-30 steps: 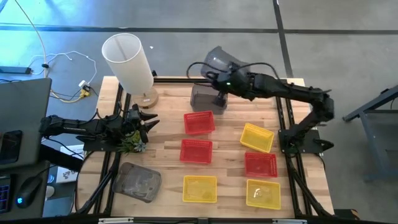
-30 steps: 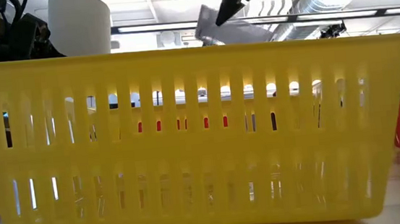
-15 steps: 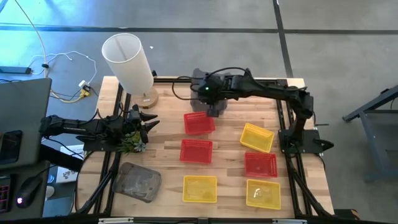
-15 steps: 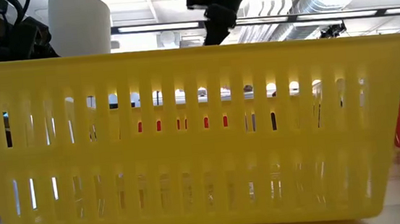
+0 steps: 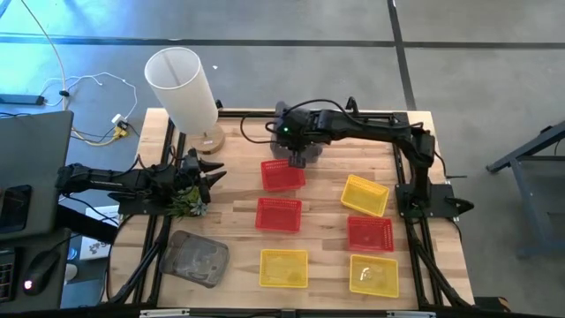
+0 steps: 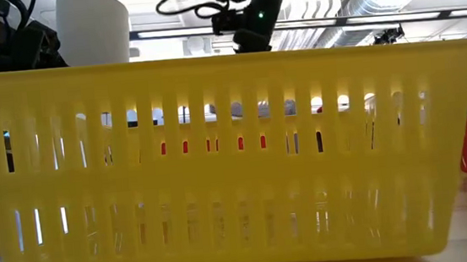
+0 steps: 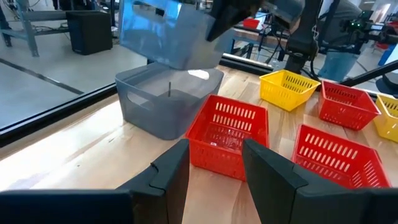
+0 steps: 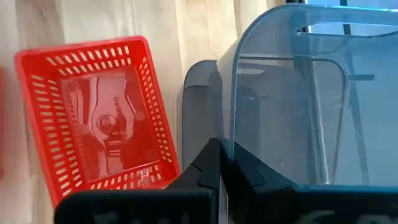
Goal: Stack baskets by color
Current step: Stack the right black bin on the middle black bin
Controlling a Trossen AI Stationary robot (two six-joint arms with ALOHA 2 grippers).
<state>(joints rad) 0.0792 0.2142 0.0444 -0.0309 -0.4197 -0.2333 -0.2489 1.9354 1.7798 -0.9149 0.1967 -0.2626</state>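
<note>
Now the right hand [image 5: 298,152], clamped on a grey basket's [image 7: 166,31] wall, has swung in lower than a second ago, holding it tilted just above a second grey basket [image 7: 163,104] under it. Left hand [image 5: 212,172] stays open, holding nothing, beside the green clump [image 5: 185,203].

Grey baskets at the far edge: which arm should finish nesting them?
Right. The right gripper is shut on a grey basket directly above the grey basket on the table. The left gripper waits open beside the green clump.
</note>
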